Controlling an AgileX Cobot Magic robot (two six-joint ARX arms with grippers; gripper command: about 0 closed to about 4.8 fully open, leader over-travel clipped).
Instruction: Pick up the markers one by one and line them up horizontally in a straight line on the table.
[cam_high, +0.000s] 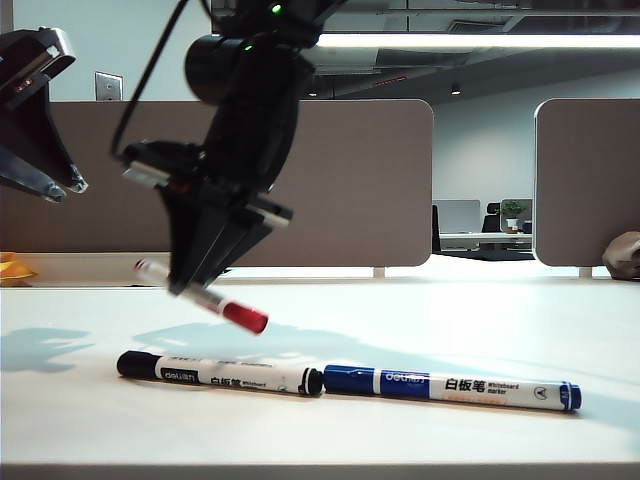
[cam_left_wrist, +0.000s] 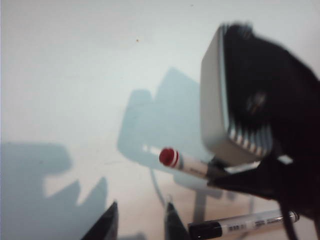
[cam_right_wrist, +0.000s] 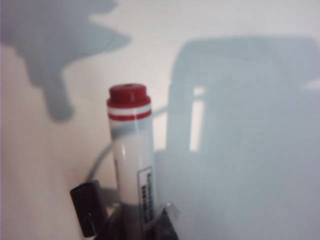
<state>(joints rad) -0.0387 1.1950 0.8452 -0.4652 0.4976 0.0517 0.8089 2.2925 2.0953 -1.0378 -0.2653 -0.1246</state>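
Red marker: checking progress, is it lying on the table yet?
No. The right gripper holds the red marker tilted above the table.

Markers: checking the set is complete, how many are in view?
3. Black-capped white marker and blue-capped white marker lie end to end on the white table; the red-capped one is held above by the right pincer.

A low exterior camera is sitting almost level with the white surface (cam_high: 420, 330), facing across it toward the brown divider panels (cam_high: 360, 180). The left wrist camera is looking down from above, taking in the right claw (cam_left_wrist: 220, 176) and the red marker (cam_left_wrist: 181, 162) it is gripping. The right wrist camera is peering closely along that same red marker. All three views are sharing the marker and the surface beneath.
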